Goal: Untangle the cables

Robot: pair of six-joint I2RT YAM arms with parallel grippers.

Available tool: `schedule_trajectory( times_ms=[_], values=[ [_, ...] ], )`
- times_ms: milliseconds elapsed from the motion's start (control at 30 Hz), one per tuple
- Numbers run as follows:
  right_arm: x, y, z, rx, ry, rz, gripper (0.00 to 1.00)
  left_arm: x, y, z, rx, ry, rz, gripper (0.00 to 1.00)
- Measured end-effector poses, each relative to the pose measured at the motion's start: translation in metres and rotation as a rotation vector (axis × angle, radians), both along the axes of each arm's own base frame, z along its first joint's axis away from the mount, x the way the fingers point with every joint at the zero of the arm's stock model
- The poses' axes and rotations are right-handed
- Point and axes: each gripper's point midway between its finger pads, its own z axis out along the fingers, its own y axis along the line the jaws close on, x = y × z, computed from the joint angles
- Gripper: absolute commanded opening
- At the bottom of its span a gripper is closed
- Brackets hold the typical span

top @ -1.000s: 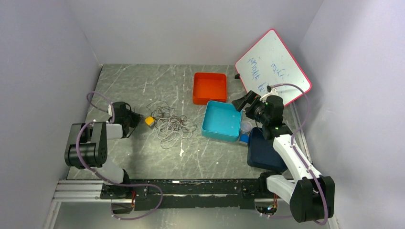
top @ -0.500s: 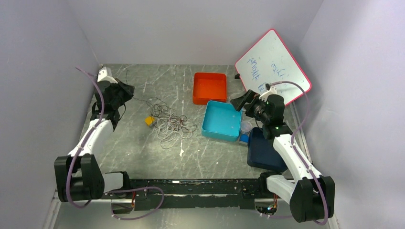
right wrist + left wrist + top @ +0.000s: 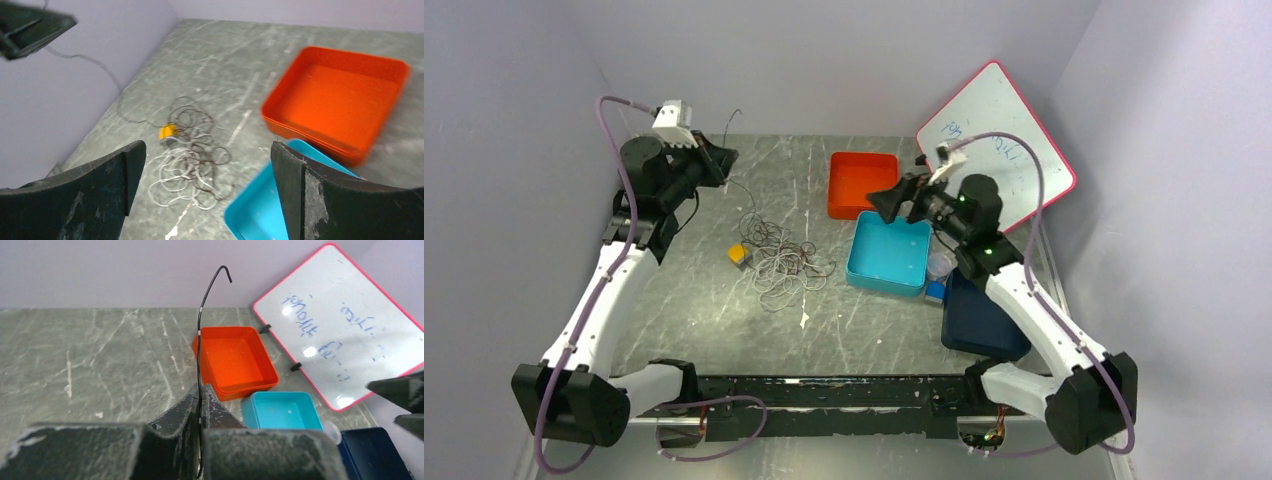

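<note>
At bottom centre, our left gripper (image 3: 200, 407) pinches a thin black cable (image 3: 199, 340) rising before the square orange plastic tray (image 3: 235, 362).

The only writing in view is blue marker handwriting (image 3: 300, 302) on the pink-framed whiteboard (image 3: 999, 130), which stands at about 2 o'clock on the worktop (image 3: 724, 300). It sits in a few short, scattered groups of strokes across the white face. Seen tilted and turned, only some of its letters can be made out.

White and black cables (image 3: 779, 258); orange tray (image 3: 862, 184); teal tray (image 3: 888, 260); grey-veined tabletop (image 3: 724, 320).
</note>
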Motion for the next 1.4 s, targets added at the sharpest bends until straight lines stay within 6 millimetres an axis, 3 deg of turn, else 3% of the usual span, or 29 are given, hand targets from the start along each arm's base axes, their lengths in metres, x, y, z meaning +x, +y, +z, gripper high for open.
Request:
schedule_trajectory(
  times_ms=[133,600,733,867,967,1100,1267,1400],
  values=[
    [-0.015,0.056,0.010,-0.042,-0.075,0.154,0.95,-0.012,-0.017,0.018,0.015,-0.034,-0.060,0.07],
    [-0.032,0.225,-0.008,-0.054,-0.168,0.503,0.94,-0.033,-0.025,0.040,0.014,-0.015,-0.120,0.07],
    [-0.032,0.261,-0.023,-0.046,-0.173,0.540,0.91,-0.039,-0.027,0.049,0.011,-0.019,-0.138,0.07],
    [-0.023,0.284,-0.043,-0.051,-0.168,0.544,0.84,-0.044,-0.029,0.067,0.007,-0.044,-0.155,0.07],
    [-0.008,0.297,-0.058,-0.055,-0.164,0.532,0.74,-0.050,-0.029,0.092,0.002,-0.083,-0.162,0.07],
    [0.001,0.308,-0.076,-0.064,-0.153,0.532,0.62,-0.058,-0.029,0.143,-0.019,-0.179,-0.164,0.07],
    [0.006,0.318,-0.086,-0.063,-0.169,0.532,0.54,-0.070,-0.034,0.216,-0.084,-0.310,-0.196,0.07],
    [0.012,0.324,-0.093,-0.078,-0.179,0.529,0.50,-0.072,-0.038,0.258,-0.120,-0.382,-0.219,0.07]
  ],
)
